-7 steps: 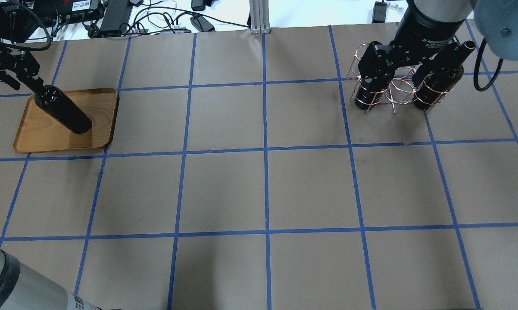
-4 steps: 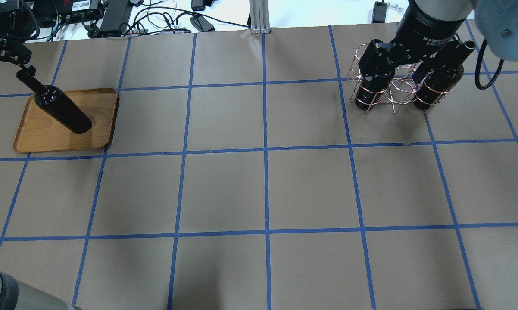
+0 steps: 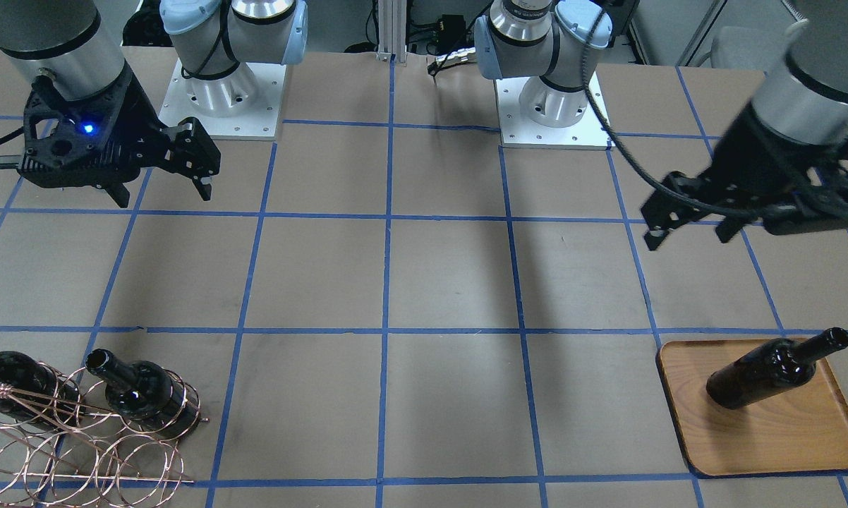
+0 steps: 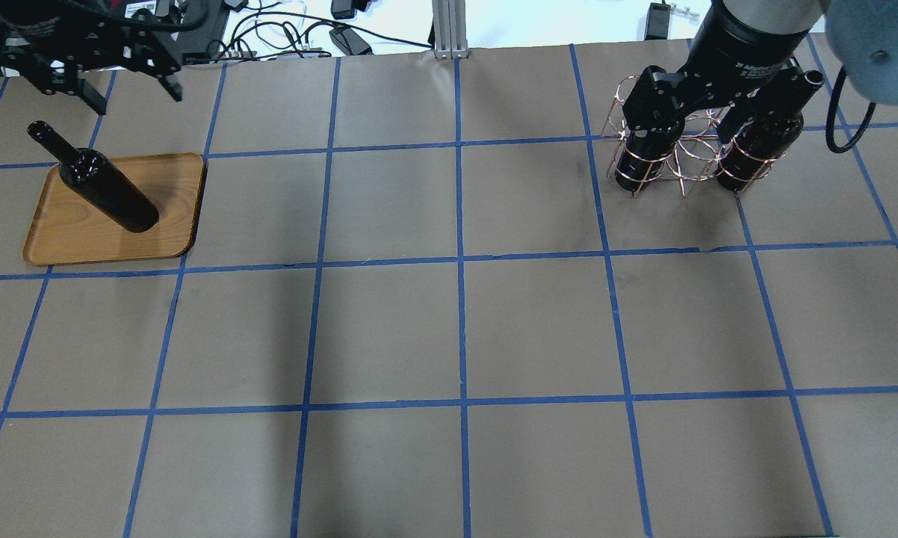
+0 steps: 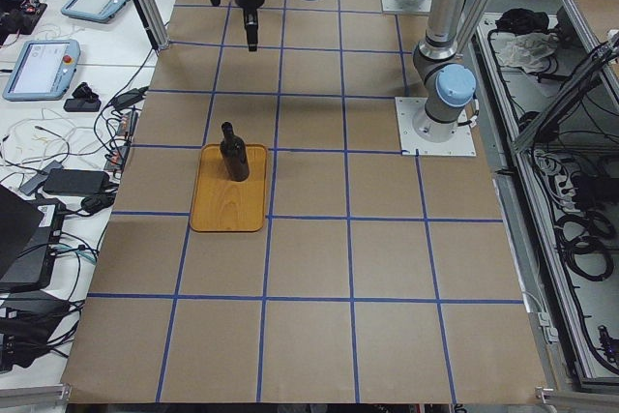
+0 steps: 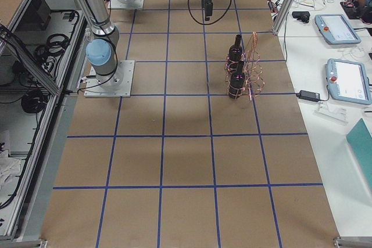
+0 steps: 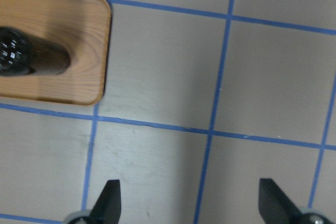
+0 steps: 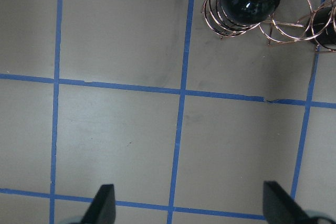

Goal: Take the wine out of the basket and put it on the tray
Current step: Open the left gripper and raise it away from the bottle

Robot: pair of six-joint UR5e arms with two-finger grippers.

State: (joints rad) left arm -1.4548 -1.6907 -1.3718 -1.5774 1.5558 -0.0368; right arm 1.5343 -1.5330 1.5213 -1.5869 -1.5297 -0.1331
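Note:
A black wine bottle point(image 4: 109, 190) stands upright on the wooden tray point(image 4: 174, 196) at the far left; it also shows in the front view point(image 3: 762, 374) on the tray point(image 3: 784, 437). My left gripper point(image 4: 129, 91) is open and empty, raised behind the tray and apart from the bottle; the front view point(image 3: 688, 238) shows the same. The copper wire basket point(image 4: 692, 158) at the far right holds two more bottles point(image 3: 142, 391) point(image 3: 8, 381). My right gripper point(image 3: 163, 196) is open and empty, high on the robot's side of the basket.
Cables and power bricks point(image 4: 270, 37) lie past the table's far edge, beside an aluminium post point(image 4: 449, 30). The two arm bases point(image 3: 219, 92) point(image 3: 551, 106) stand at the robot's side. Blue tape lines grid the brown table.
My left gripper let go of the bottle's neck and moved up and away toward the back right. The bottle stays standing on the tray. The right arm has barely moved.

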